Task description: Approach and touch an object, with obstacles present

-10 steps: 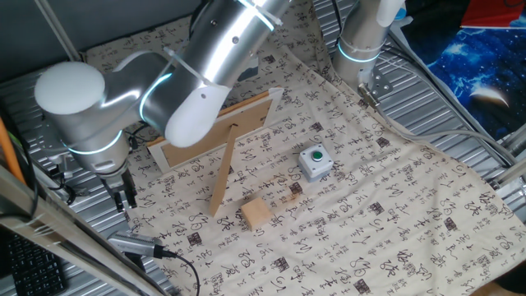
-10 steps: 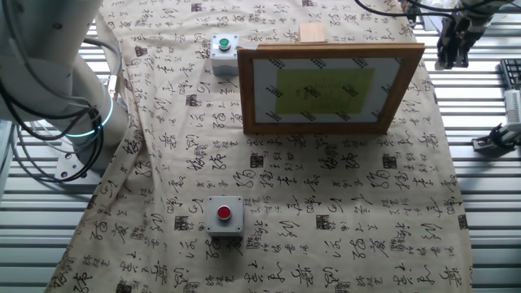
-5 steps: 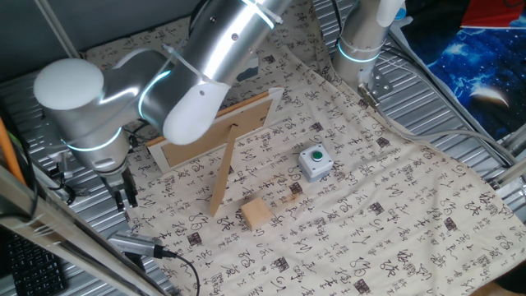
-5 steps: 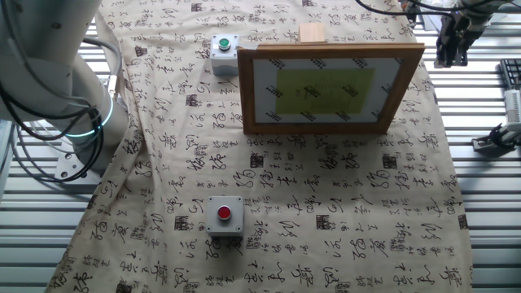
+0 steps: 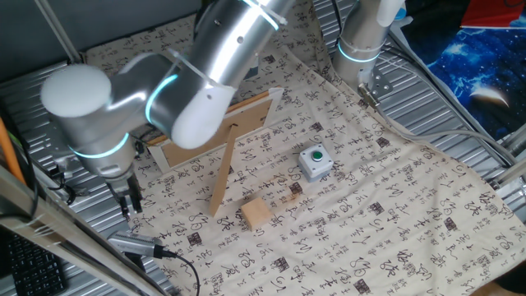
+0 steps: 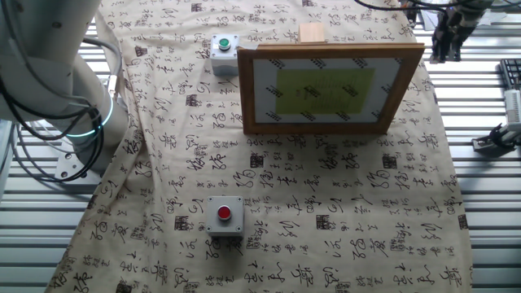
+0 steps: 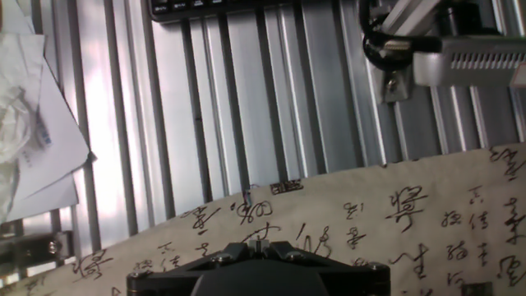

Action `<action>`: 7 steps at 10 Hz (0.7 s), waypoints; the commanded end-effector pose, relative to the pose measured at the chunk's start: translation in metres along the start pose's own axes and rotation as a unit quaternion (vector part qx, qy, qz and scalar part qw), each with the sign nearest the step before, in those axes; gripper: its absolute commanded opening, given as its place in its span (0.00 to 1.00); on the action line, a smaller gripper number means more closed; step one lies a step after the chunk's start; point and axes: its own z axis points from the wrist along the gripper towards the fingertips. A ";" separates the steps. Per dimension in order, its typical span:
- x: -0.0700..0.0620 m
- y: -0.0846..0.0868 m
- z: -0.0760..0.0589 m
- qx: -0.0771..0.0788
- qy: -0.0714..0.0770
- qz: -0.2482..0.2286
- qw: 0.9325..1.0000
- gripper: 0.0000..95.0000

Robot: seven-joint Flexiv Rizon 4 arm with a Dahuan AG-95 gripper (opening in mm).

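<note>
Tool (image 5: pixel 129 201) beside one frame (image 5: pixel 215 131), one cube (image 5: pixel 256 214).

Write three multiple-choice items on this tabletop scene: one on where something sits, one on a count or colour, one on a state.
1. Where is the wooden cube?
A. Behind the picture frame, by its prop leg
B. On the red button box
C. Between the end effector's fingers

2. How many grey button boxes are on the cloth?
A. One
B. Two
C. Four

3. How does the picture frame stand?
A. Flat on its face
B. Propped up on its leg
C. Lifted off the cloth

Key: 1 A, the cube lies on the frame's back side near the leg's foot. 2 B, one green-button box and one red-button box. 3 B, the leg braces the tilted frame.
</note>
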 end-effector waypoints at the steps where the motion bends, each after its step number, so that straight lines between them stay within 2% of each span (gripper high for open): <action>1: 0.007 0.002 -0.005 0.000 -0.001 0.004 1.000 0.00; 3: 0.009 0.002 -0.011 -0.002 0.000 0.007 1.000 0.00; 6: 0.009 0.002 -0.011 -0.002 -0.001 0.007 1.000 0.00; 7: 0.009 0.001 -0.011 0.000 0.003 0.007 1.000 0.00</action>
